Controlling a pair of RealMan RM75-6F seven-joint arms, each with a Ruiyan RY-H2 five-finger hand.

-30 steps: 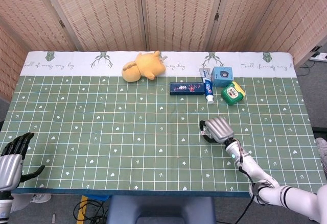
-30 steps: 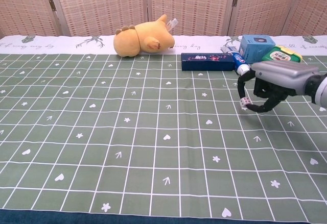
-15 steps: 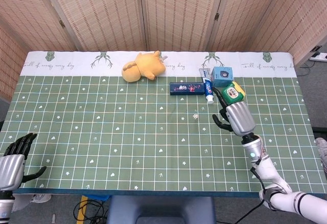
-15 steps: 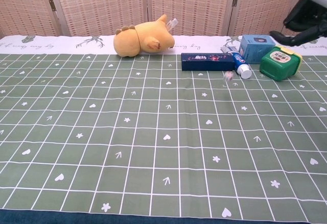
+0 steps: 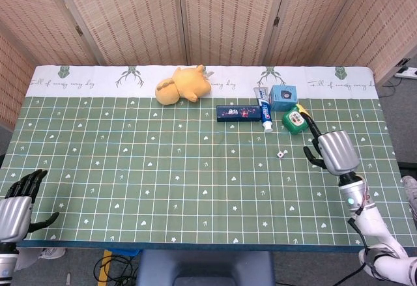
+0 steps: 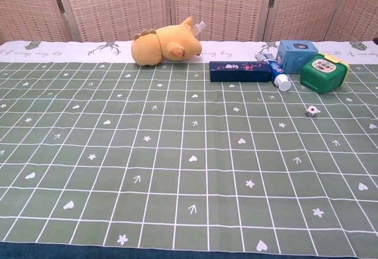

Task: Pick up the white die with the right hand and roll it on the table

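On the desk, near the green box:
White die: the white die (image 5: 280, 154) (image 6: 312, 111) lies free on the green checked cloth (image 5: 163, 169), a little in front of the green box (image 5: 296, 119) (image 6: 322, 72) and toward the middle of the desk. No hand touches it. A red spot shows on its upper face in the chest view.
Right hand: the right hand (image 5: 333, 152) is lifted above the desk, in front of the green box and toward the right edge, clearly apart from the die. It holds nothing. Its dark fingers (image 5: 311, 129) reach out from the silver back of the hand, loosely spread. In the chest view only a dark tip shows at the top right corner.
Left hand: the left hand (image 5: 16, 201) rests far from the green box, at the front left corner of the desk. Its fingers (image 5: 31, 180) are apart and it holds nothing.
Green box: it stands at the far right part of the desk, with a label on its top.
Blue box: the blue box (image 5: 283, 97) (image 6: 296, 55) stands just behind the green box, close to it.
Toothpaste tube: the toothpaste tube (image 5: 264, 111) (image 6: 275, 73) lies just left of the green box, its white cap toward the front.
Dark blue carton: the dark blue carton (image 5: 238, 112) (image 6: 240, 70) lies flat, left of the green box, next to the tube.
Yellow plush toy: the yellow plush toy (image 5: 183, 84) (image 6: 166, 45) lies on its side, well left of the green box, at the white border of the cloth.
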